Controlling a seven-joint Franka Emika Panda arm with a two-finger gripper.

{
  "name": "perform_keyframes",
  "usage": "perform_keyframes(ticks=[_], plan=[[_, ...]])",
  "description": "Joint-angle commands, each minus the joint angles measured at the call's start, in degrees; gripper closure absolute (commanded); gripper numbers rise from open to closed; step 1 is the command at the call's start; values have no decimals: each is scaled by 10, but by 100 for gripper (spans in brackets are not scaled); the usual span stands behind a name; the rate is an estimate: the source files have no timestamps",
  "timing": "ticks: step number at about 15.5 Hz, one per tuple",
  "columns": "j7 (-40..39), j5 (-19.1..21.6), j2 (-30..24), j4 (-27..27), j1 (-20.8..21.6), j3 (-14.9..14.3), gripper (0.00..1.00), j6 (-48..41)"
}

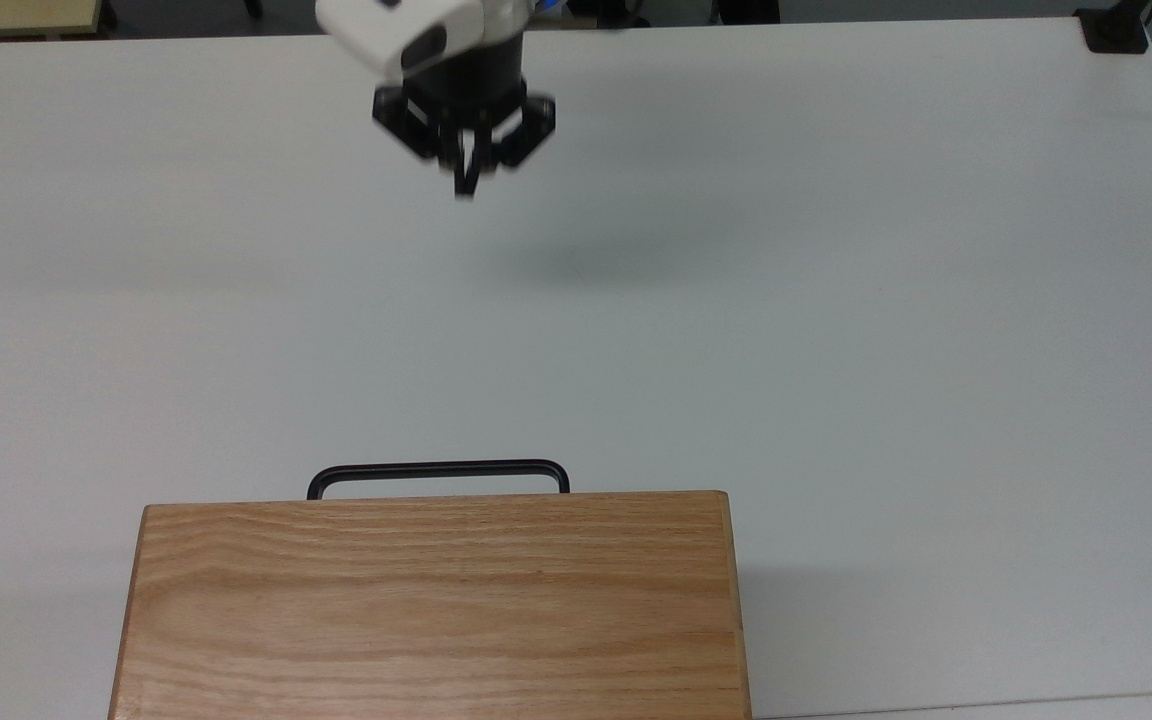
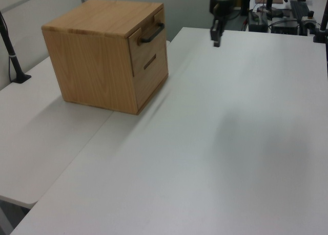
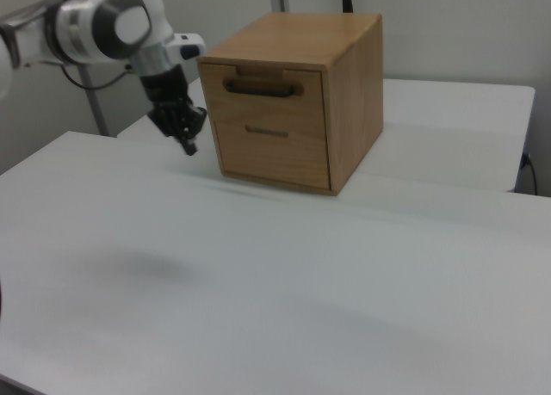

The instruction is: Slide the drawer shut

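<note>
Pincer (image 1: 464, 185) is up over the bare table (image 1: 836, 300), well apart from the cabinet (image 1: 436, 600), fingers pressed together and carrying nothing. In the right view it hangs (image 3: 188, 145) off the right view's left of the cabinet front, tips pointing down.

Drawer (image 3: 269, 89) is the top one in the cabinet. Its front panel looks flush with the face around it in both side views, with no gap that I can see. Handle (image 1: 438, 470) sticks out past the cabinet's top edge in the top view, as a bar handle would even when the drawer is seated. Lower front (image 3: 271, 150) also looks flush.

My read: slide is done, this step is retreat.

How to finish it well:
- Stay high and clear, with no sweep near the handle. A snag could pull the drawer out.
- If a check shows any gap, go in with the pincer closed, tips on the panel centre beside the handle, and push straight along the slide axis. An off-centre push could rack the tray.
- Push gently. The cabinet sits loose on the table and could skate.
</note>
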Motion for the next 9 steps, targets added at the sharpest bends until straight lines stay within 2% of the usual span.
perform_keyframes(ticks=[1,2,3,4,5,8,9], plan=[[-15,3,-77,-45,4,0,100,-88],[-15,6,-88,-47,0,0,99,-96],[-17,13,-100,-54,-2,-1,92,-101],[-17,15,-111,-58,-5,-2,76,-102],[-18,16,-118,-58,-7,-4,71,-103],[-26,16,-117,-54,-9,-7,19,-120],[-26,16,-117,-54,-8,-7,6,-122]])
